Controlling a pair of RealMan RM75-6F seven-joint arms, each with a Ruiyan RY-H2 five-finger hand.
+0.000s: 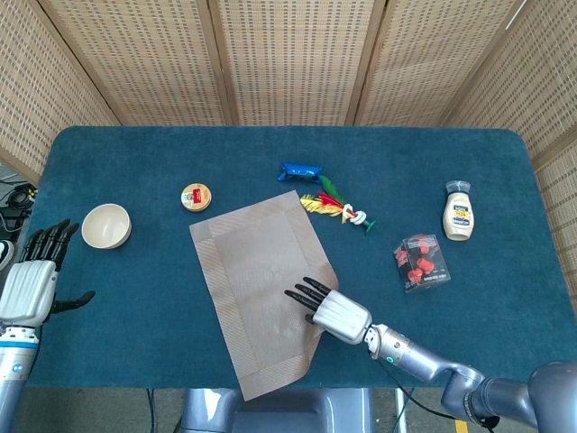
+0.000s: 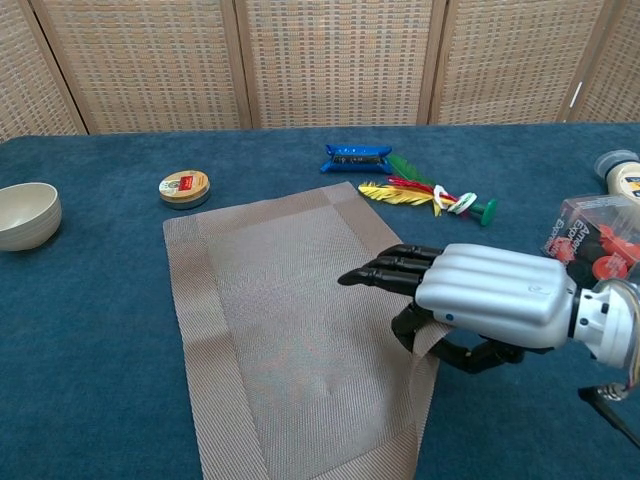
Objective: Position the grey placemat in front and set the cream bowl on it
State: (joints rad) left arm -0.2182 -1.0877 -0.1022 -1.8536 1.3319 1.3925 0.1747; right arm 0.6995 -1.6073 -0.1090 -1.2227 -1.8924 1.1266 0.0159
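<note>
We pinched the thin, floppy grey placemat (image 2: 290, 330), lying at the frame's lower centre, by its lifted right edge with our right hand (image 2: 470, 300), while our left hand (image 1: 32, 275) waited spread and empty near the cream bowl (image 1: 106, 225)

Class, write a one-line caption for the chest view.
Right hand grips the grey placemat's edge; cream bowl waits far left.

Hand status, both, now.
Left hand: open, fingers apart, holding nothing.
Right hand: grips the right edge of the grey woven placemat, thumb under the lifted edge.
</note>
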